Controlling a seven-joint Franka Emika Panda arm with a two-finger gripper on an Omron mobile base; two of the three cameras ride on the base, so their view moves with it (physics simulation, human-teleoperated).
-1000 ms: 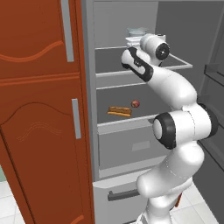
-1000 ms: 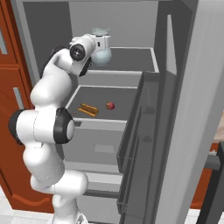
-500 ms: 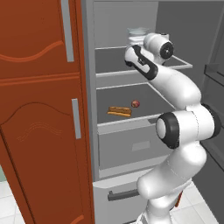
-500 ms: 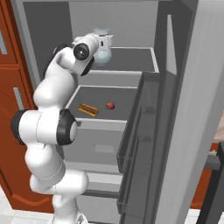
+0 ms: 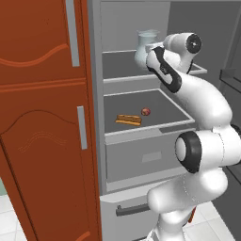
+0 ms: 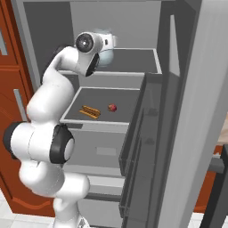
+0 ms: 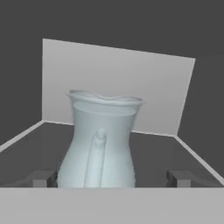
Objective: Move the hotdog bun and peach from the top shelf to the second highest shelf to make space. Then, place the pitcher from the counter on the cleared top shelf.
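My claw (image 7: 111,178) gapes wide, gripping nothing; the pitcher (image 7: 101,144) stands upright between my fingers (image 7: 42,178) on the top shelf (image 5: 123,65)

The pitcher (image 7: 101,144) stands upright in the middle, on the dark grey top shelf (image 7: 157,153). It is pale blue-grey, with a wavy rim at 12 o'clock and its handle facing the camera. Behind it is a light grey back wall (image 7: 144,83). The pincer (image 7: 110,178) is spread wide at 6 o'clock. One finger tip (image 7: 43,178) sits at 8 o'clock and the other at 4 o'clock, each apart from the pitcher's sides.
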